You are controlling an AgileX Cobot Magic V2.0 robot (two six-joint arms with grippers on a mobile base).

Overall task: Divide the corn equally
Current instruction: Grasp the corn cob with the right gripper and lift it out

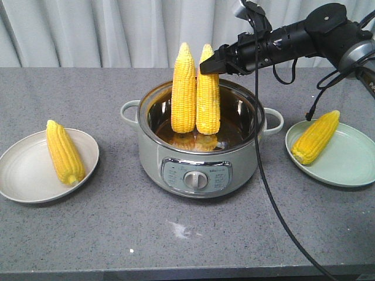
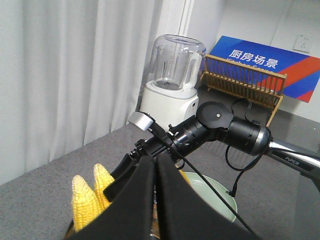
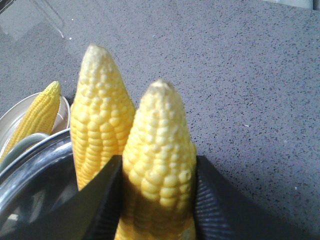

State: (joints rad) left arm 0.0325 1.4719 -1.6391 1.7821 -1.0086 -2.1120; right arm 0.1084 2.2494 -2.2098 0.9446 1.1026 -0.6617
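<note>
Inside the pot [image 1: 147, 157], two cobs [image 1: 183, 88], one in the right hand's [image 1: 208, 64] grip; two plates [image 1: 23, 175], one each.

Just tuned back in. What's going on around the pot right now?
The right fingers are closed on the upper part of one cob, which stands upright in the pot beside a second cob. It has not been lifted out yet. A third cob lies on the white plate and a fourth cob on the green plate. The left fingers are shut and empty.
</note>
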